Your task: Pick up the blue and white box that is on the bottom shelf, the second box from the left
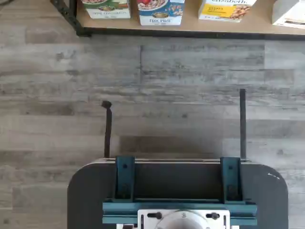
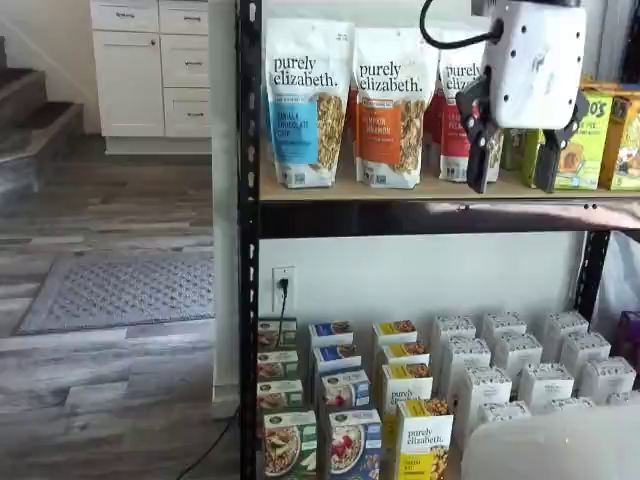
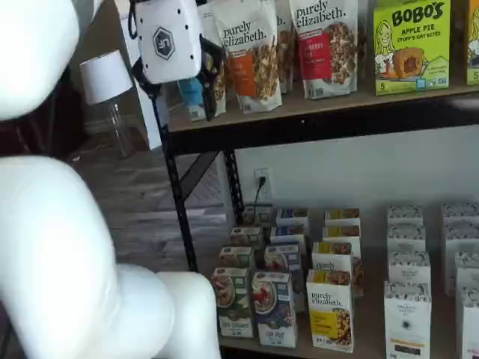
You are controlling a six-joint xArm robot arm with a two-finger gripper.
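Observation:
The blue and white box point(image 2: 352, 445) stands upright at the front of the bottom shelf point(image 3: 368, 329), between a green-and-white box point(image 2: 288, 442) and a yellow-and-white box point(image 2: 424, 440). It shows in both shelf views point(image 3: 274, 307) and, in the wrist view point(image 1: 160, 12), on the tan shelf board point(image 1: 228, 27). More blue boxes stand in a row behind it. My gripper point(image 2: 515, 160) hangs high in front of the upper shelf, far above the box, and also shows in a shelf view point(image 3: 179, 93). Its two black fingers stand apart with a plain gap, empty.
Tall granola bags point(image 2: 308, 100) and green Bobo's boxes point(image 3: 410, 45) fill the upper shelf. White boxes point(image 2: 515, 375) stand in rows to the right on the bottom shelf. A black rack post point(image 2: 248, 300) stands left of the boxes. My white arm point(image 3: 52, 247) fills the left foreground. A dark mount point(image 1: 178, 191) is over grey plank floor.

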